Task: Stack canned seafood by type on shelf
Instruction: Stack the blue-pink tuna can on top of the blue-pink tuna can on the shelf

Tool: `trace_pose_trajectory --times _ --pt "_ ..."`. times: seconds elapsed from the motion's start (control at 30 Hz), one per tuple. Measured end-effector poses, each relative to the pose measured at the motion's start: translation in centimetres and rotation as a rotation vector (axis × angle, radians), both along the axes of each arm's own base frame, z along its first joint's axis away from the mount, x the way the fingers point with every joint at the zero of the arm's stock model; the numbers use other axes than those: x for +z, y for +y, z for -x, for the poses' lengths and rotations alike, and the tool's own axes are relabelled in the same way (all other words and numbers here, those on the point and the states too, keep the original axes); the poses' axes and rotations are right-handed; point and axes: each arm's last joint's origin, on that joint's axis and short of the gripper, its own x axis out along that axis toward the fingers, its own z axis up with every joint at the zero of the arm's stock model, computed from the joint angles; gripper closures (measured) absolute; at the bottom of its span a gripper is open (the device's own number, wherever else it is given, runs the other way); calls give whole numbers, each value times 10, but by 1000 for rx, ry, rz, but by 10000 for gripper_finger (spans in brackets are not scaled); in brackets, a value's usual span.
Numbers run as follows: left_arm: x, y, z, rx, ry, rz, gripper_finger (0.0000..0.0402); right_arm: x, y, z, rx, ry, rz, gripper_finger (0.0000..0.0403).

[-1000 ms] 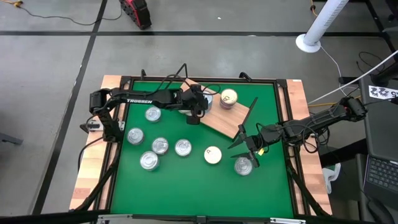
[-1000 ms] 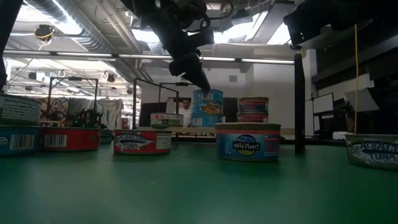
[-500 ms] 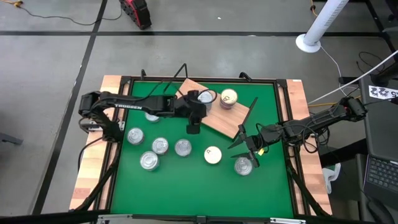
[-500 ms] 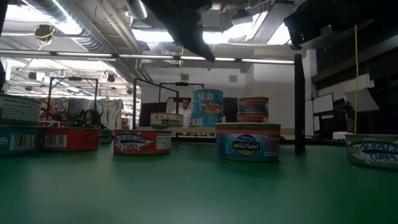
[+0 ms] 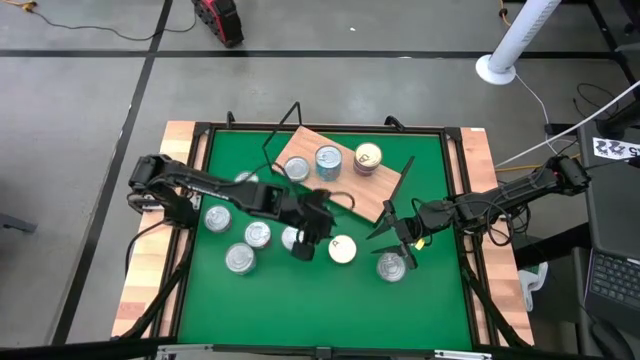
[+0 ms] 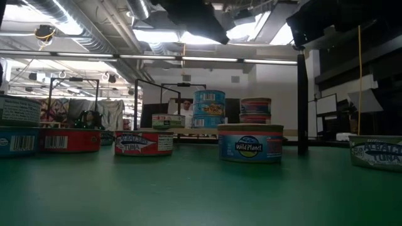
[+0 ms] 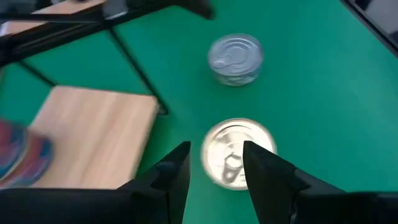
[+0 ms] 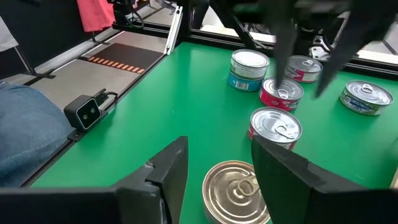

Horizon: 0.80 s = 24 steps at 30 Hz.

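My left gripper (image 5: 306, 243) (image 7: 214, 171) hangs open over the green mat, just left of a pale gold-topped tin (image 5: 342, 249) (image 7: 237, 159) that shows between its fingers without touching them. A silver-lidded tin (image 5: 390, 267) (image 7: 235, 57) lies beyond it. My right gripper (image 5: 398, 244) (image 8: 217, 177) waits open above that tin (image 8: 239, 194). The wooden shelf (image 5: 368, 196) (image 7: 93, 140) carries three tin stacks (image 5: 328, 158), standing on their flat bottoms. More tins (image 5: 258, 234) sit on the mat's left half.
Tins (image 6: 249, 143) (image 6: 143, 142) stand in a row across the low view, with the shelf stacks (image 6: 209, 108) behind. The shelf's black wire support (image 7: 138, 74) rises close to my left gripper. A black frame rail (image 5: 465, 200) edges the mat. Bare mat lies along the near edge.
My left gripper has risen from the tin stack on the shelf and swung toward the table's near edge and a little right, ending beside the gold-topped tin. The tin it was over stays on the shelf.
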Motion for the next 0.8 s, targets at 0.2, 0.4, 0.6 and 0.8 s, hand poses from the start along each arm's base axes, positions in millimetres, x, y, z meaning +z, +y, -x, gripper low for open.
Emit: trace_pose_trajectory --times 0.2,0.4,0.6,0.8 --pt "-26 -22 -9 -88 53 -44 260 1 0 0 0 -8 -3 226" --pt "-50 -30 -19 -100 90 -46 260 1 0 0 -7 -9 -3 226" --pt "-74 -33 -26 -119 143 -69 260 3 -1 -2 -41 -42 -3 226" --pt "-87 -36 -27 -142 182 -84 260 0 -1 -6 -80 -37 14 226"
